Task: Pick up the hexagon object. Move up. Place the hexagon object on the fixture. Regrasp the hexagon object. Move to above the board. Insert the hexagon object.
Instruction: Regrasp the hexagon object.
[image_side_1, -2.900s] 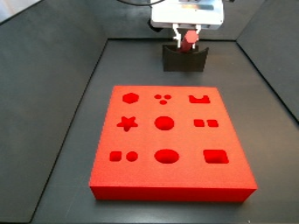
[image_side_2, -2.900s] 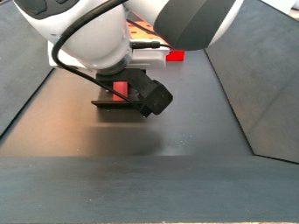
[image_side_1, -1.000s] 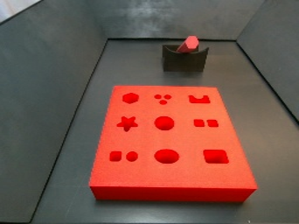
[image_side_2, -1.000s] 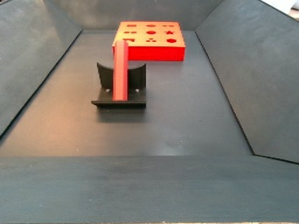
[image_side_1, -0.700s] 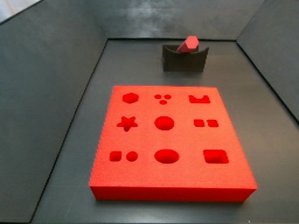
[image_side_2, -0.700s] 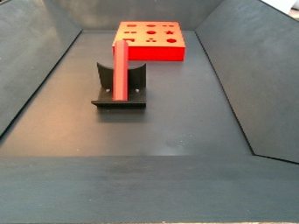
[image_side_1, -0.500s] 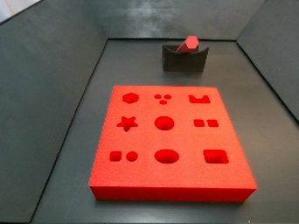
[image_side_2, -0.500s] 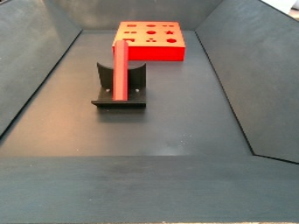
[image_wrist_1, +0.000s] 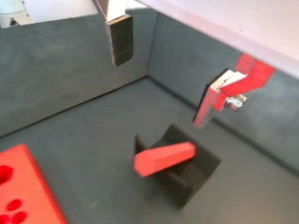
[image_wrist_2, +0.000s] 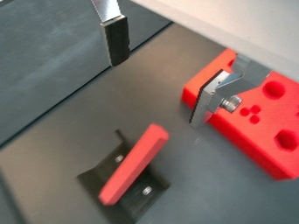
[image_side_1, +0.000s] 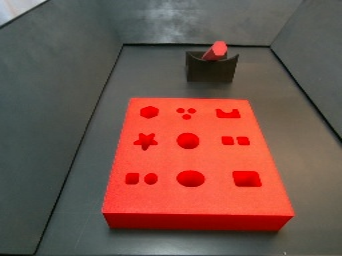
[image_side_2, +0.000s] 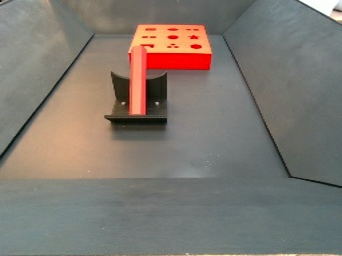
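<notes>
The hexagon object (image_side_2: 136, 77) is a slim red bar with flat faces and a plain, matte finish. In a side view it leans at a slant in the fixture (image_side_2: 139, 103), left of the frame's middle; in a side view (image_side_1: 218, 48) only its rounded-looking top end shows above the fixture (image_side_1: 211, 67) near the upper edge. In both wrist views it leans across the notch of the dark block, its end face paler red than its sides (image_wrist_1: 163, 158) (image_wrist_2: 132, 164).

The board (image_side_1: 195, 162) fills the middle of that side view, a flat red slab with hexagon, star, round and square holes; it lies well apart from the fixture on the dark floor (image_side_2: 187, 150).

The tool (image_wrist_1: 163, 72) shows only in the wrist views, above the bar and clear of it. Its silver fingers (image_wrist_2: 114, 26) are spread wide, with nothing between them.
</notes>
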